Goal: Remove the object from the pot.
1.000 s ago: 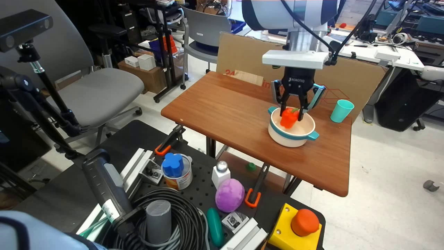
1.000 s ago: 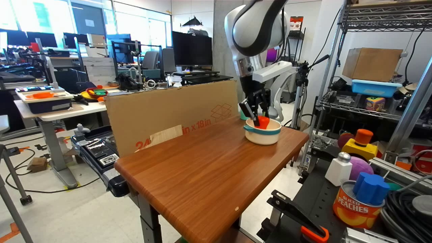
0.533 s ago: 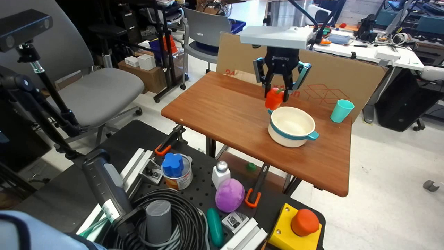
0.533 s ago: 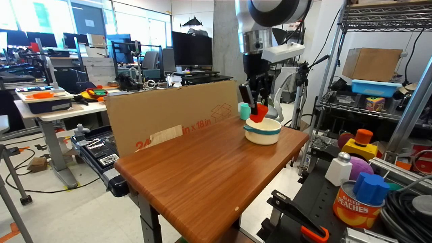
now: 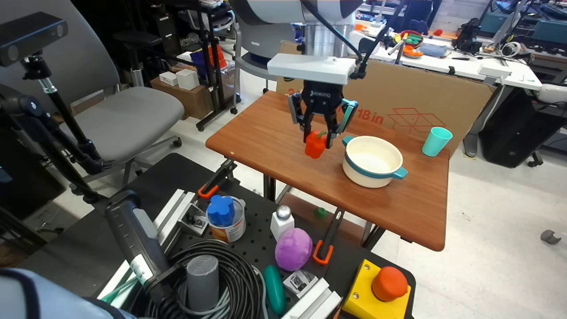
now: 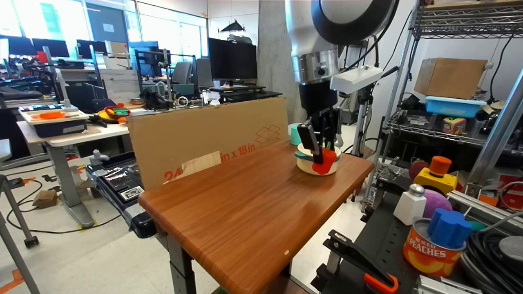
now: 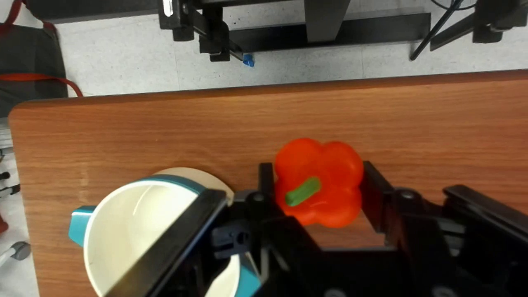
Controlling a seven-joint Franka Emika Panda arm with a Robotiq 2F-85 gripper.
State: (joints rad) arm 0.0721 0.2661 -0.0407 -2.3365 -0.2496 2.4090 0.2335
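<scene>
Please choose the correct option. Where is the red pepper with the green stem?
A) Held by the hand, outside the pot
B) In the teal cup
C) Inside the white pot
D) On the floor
A: the wrist view shows the red pepper held in the hand over the wooden tabletop, with the white pot off to one side.

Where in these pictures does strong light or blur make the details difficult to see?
In an exterior view, the windows are overexposed nearly to white, and the red pepper is almost flat color with little shading; in the wrist view, the pot shows a thin pale streak of glare inside, and the gripper fingers look dark and soft-edged.
</scene>
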